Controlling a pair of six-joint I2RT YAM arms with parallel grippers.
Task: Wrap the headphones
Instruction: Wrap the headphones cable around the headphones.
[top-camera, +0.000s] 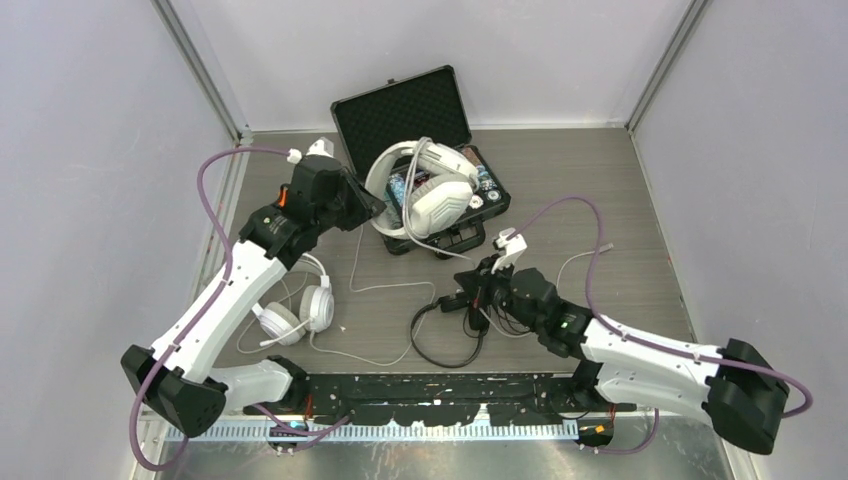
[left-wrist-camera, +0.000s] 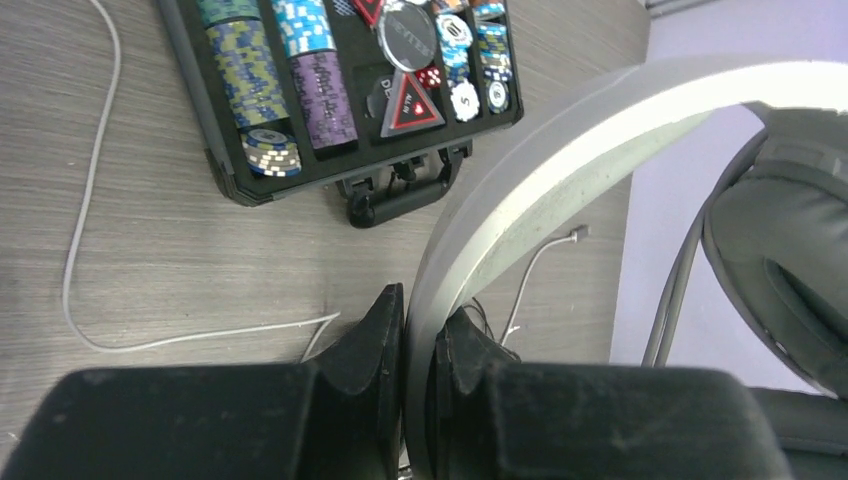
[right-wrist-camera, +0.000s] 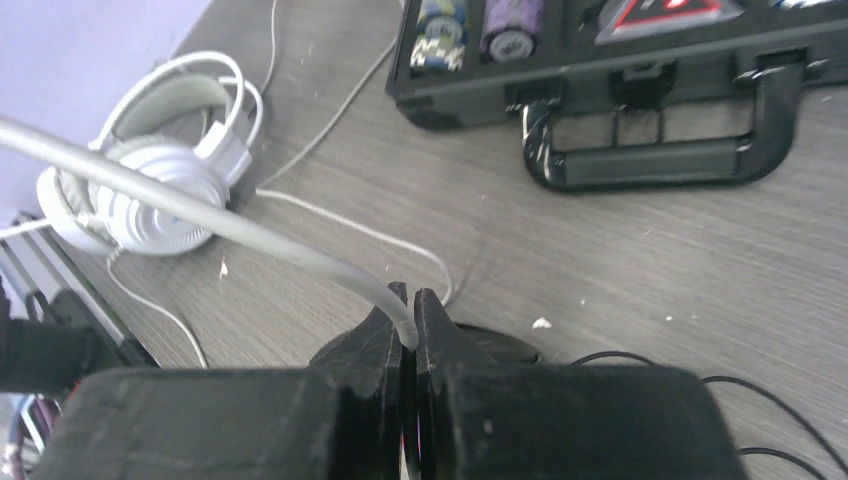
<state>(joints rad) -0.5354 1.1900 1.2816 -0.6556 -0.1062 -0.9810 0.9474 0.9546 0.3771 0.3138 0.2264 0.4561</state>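
My left gripper (top-camera: 368, 207) is shut on the headband of the bulky white-grey headphones (top-camera: 432, 190) and holds them above the open case; in the left wrist view my gripper (left-wrist-camera: 420, 335) clamps the grey band (left-wrist-camera: 560, 150). My right gripper (top-camera: 482, 283) is shut on their grey cord (right-wrist-camera: 200, 210), pinched at my gripper's tips (right-wrist-camera: 408, 312). The slim black headphones (top-camera: 457, 300) lie under my right gripper, their black cord (top-camera: 440, 348) looped on the table. The white round-cup headphones (top-camera: 298, 312) lie at the left, also in the right wrist view (right-wrist-camera: 150, 190).
An open black case (top-camera: 400, 115) of poker chips (left-wrist-camera: 300, 80) stands at the back middle, its handle (right-wrist-camera: 650, 160) facing the arms. A thin white cord (top-camera: 375, 290) trails across the table between the case and the white pair. Grey walls close in the sides.
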